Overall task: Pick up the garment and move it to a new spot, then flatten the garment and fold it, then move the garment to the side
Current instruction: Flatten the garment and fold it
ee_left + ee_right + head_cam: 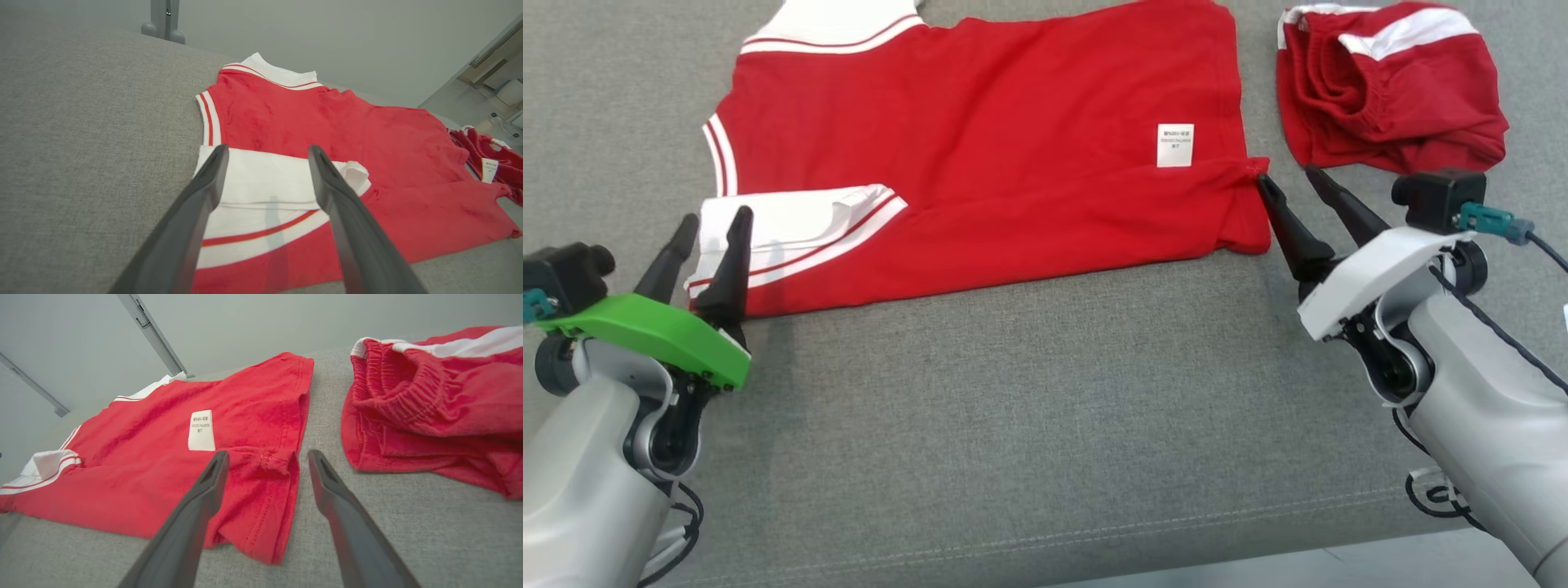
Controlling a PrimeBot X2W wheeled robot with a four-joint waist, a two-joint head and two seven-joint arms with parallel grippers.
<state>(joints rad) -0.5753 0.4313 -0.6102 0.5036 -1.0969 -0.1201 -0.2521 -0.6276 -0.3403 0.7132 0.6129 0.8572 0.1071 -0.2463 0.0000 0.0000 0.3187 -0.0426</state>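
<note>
Red garment (980,163) is laid out flat on the grey fabric surface (1013,408), with its near edge folded over and a white label (1174,145) exposed. Left gripper (716,217) is spread apart with nothing held, positioned at the white sleeve (800,224). Right gripper (1285,175) is also spread and empty, one fingertip at the hem corner. A second red piece (1388,90) is bunched near the hem.

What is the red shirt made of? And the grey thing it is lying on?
Red shirt: looks like soft knitted cloth, maybe cotton jersey. It is matte, it folds and wrinkles limply, and its hem shows rows of stitching.
Grey surface: probably woven upholstery fabric. It is matte, with a coarse speckled weave and a sewn seam near the front edge.
</note>
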